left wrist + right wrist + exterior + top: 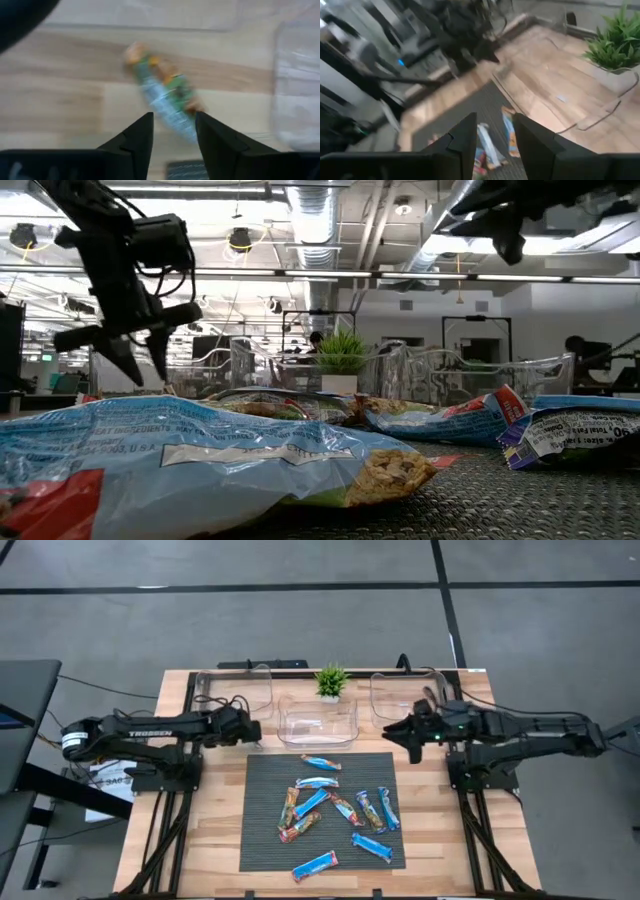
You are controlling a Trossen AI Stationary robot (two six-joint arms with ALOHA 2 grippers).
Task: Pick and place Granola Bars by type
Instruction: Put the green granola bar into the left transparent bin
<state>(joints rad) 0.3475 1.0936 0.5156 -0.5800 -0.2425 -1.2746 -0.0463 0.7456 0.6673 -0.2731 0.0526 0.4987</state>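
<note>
Granola Bars (335, 815) on mat, between raised left tool (257, 733) and right tool (398, 730); both spread, empty.

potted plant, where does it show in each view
High view: potted plant at the table's far edge, between clear bins.
Low view: centre, behind the granola bars.
Left wrist view: not in it.
Right wrist view: on the wood, beyond the dark mat.
Shared landmark: that dark mat.
</note>
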